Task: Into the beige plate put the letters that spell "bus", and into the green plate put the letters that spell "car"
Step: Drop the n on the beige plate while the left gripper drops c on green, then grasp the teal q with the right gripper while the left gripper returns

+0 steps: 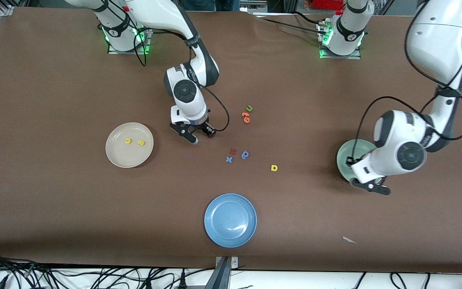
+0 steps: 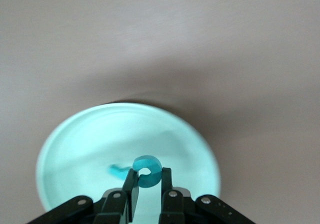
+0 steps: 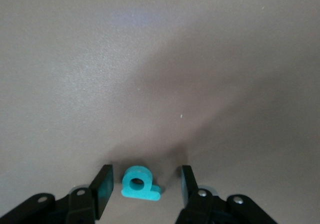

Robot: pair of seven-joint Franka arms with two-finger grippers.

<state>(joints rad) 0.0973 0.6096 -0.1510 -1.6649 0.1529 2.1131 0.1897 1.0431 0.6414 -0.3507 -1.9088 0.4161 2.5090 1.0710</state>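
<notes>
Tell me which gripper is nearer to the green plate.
Left. The left gripper hangs right over the green plate, shut on the teal "c". The right gripper is down by the beige plate, its fingers astride the teal "b".

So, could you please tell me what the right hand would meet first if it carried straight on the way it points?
Probably the teal "b", lying on the table between the right hand's open fingers; past it, only table.
</notes>
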